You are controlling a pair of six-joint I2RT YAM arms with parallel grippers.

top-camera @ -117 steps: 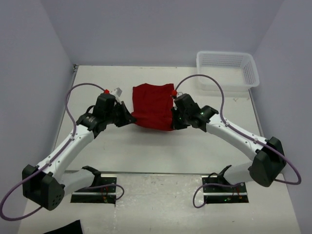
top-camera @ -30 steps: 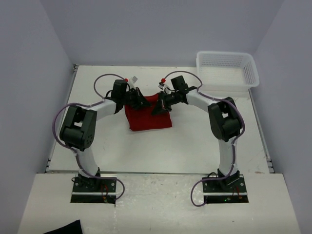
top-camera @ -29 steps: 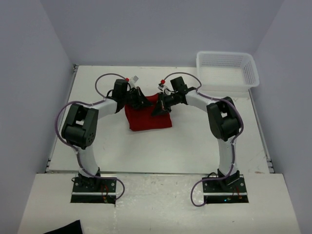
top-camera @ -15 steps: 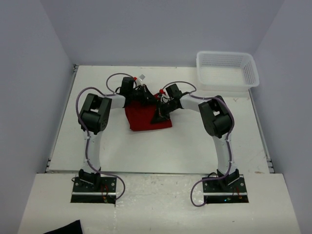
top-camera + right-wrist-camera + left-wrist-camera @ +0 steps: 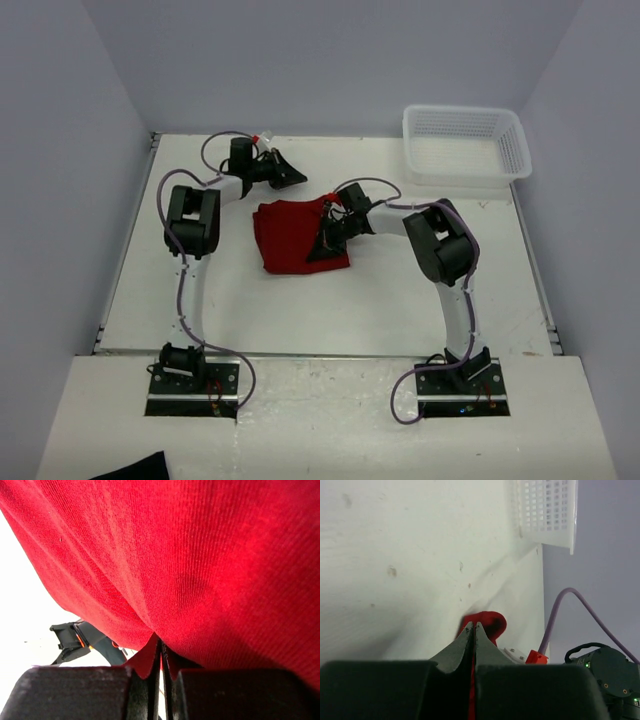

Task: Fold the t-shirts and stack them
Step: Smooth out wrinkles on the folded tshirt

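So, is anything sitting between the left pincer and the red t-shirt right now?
Nothing visible does. Only bare table separates the left pincer, which is shut, from the t-shirt. The right pincer is shut on it, and the white basket stands well off at the far right corner.

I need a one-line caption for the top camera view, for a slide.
Right hand grips the red t-shirt; left hand is clear of it.

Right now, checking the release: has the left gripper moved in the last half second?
Yes. The left gripper has drawn back off the t-shirt, toward the far edge of the table.
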